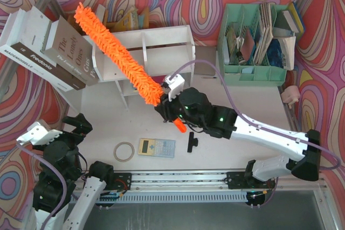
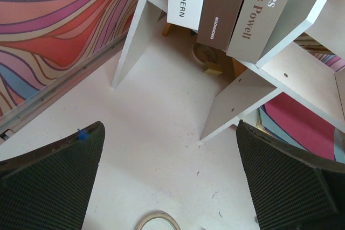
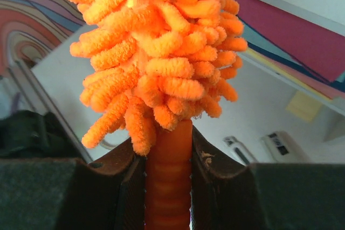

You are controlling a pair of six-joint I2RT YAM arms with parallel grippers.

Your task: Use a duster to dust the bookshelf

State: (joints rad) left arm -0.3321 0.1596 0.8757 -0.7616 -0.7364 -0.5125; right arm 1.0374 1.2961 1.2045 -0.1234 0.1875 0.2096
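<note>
Closest in, at my right wrist, my right gripper (image 3: pixel 167 157) is clenched on the ribbed orange handle of the duster (image 1: pixel 116 52), just below where the fluff begins. That is a short hold on a long tool, and I judge it the first weak point: any drag on the far end could twist the handle between my jaws or lever it loose. Beyond the grip, the fluffy head runs diagonally up and to the left, across the left part of the bookshelf (image 1: pixel 161 39), over its flat top. Upright divider fins (image 1: pixel 144 41) stand on that top, and a sideways sweep could snag the strands there and shove the whole shelf, which looks light. My left gripper (image 2: pixel 170 179) hangs released, jaws wide, at the near left with nothing in it, so nothing braces the shelf. Farthest out, the duster's tip reaches past the shelf's back left corner, near the books (image 1: pixel 67 52) leaning at its left end; a careless swing could topple them.
</note>
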